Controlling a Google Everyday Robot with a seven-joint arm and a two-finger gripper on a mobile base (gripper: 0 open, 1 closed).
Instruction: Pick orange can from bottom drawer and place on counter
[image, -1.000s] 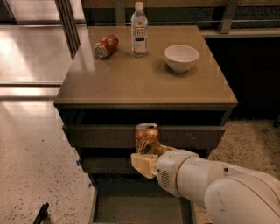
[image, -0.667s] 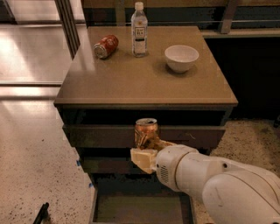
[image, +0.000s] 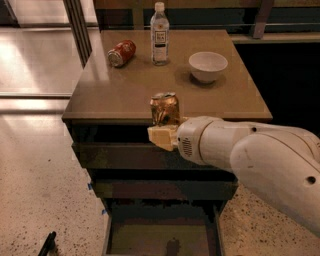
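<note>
Your end effector grips the orange can upright at the front edge of the table; you cannot read any writing on it.

Smooth, glossy tan-brown square tabletop on a dark wooden cabinet. Back left: red-orange drink can with a silver end, lying on its side. Back centre: clear plastic water bottle with a white cap, upright, near that can but apart from it. Right of it: white round bowl, upright. At the front edge the hand grips a dark orange-brown can; whether this can touches the tabletop cannot be told.
</note>
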